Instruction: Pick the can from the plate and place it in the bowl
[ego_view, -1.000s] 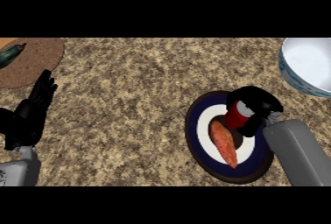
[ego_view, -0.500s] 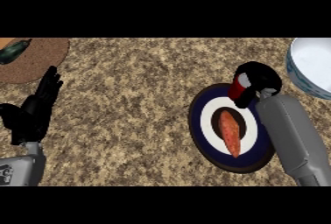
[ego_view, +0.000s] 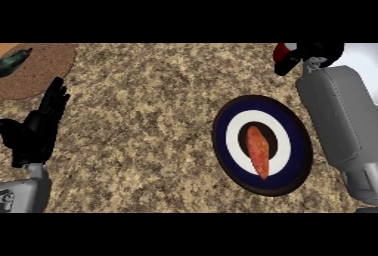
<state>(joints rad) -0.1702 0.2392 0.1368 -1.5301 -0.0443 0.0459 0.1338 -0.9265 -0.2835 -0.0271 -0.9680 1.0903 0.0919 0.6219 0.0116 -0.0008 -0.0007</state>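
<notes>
Top right, the right hand (ego_view: 319, 52) is curled round the red can (ego_view: 281, 53), held up off the plate (ego_view: 235, 150) beside the pale bowl (ego_view: 362, 56) at the right edge. On the plate, blue with white ring, only an orange carrot-like piece (ego_view: 258, 149). Wide bare speckled surface (ego_view: 148, 130) between plate and left hand (ego_view: 38, 131), which rests open, fingers up, at the left edge. Brown round mat (ego_view: 40, 67) top left, dark green item (ego_view: 13, 61) on it.
</notes>
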